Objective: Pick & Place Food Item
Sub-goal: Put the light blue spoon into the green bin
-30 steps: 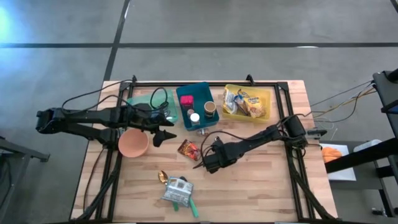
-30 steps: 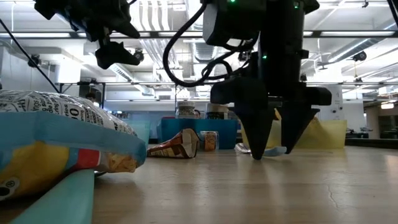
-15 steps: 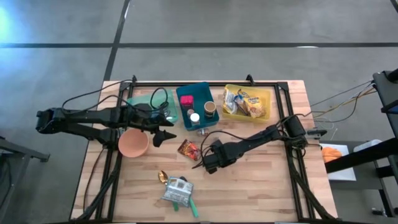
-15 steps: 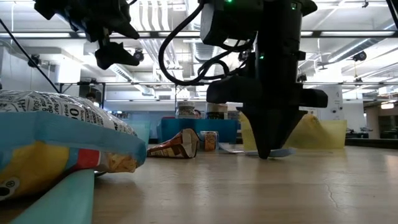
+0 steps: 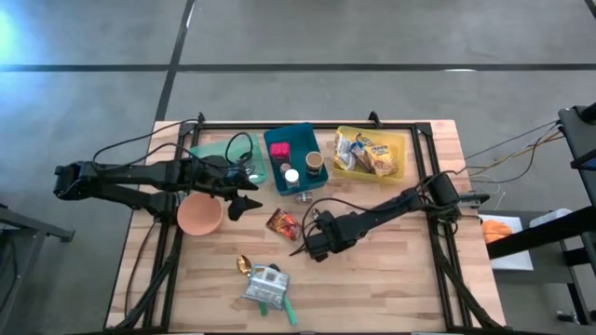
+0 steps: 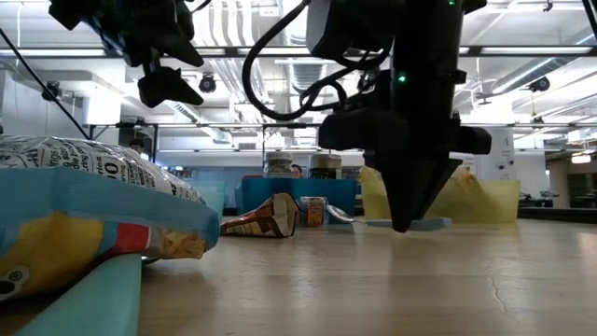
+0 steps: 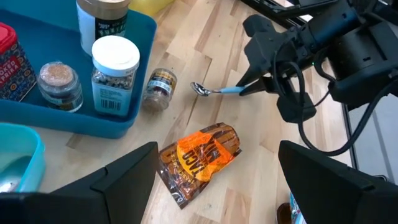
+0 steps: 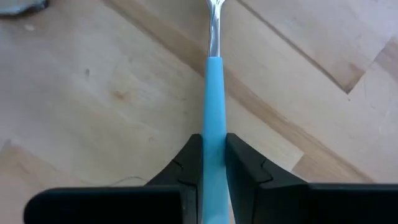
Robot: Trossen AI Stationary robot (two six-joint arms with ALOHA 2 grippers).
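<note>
A spoon [image 7: 214, 91] with a light-blue handle and a metal bowl lies on the wooden table to the right of an orange snack packet [image 5: 282, 223]. My right gripper [image 8: 213, 155] stands over it, pointing down, shut on the handle; it also shows in the low view [image 6: 403, 219]. The packet [image 7: 200, 154] lies flat on the table. My left gripper [image 7: 217, 149] hangs open above the table near the orange bowl [image 5: 199, 214], with nothing between its fingers. My right gripper pinches the spoon's blue handle [image 8: 213, 118] between its two fingers [image 8: 189, 163]. The fingers come from above, pointing steeply down, one on each long side of the handle. The metal neck [image 8: 215, 25] runs on past the fingertips. The spoon lies low at the table.
The teal tray holds jars, and a small jar [image 7: 159, 88] lies beside it. A yellow tray [image 5: 402, 158] of snack packets stands at the far right. A chip bag [image 5: 264, 284] and a gold spoon [image 5: 244, 264] lie near the front edge.
My right gripper has shut: a second ago its fingers stood apart on either side of the blue handle, and now they meet on it. The arm has stayed in place.
</note>
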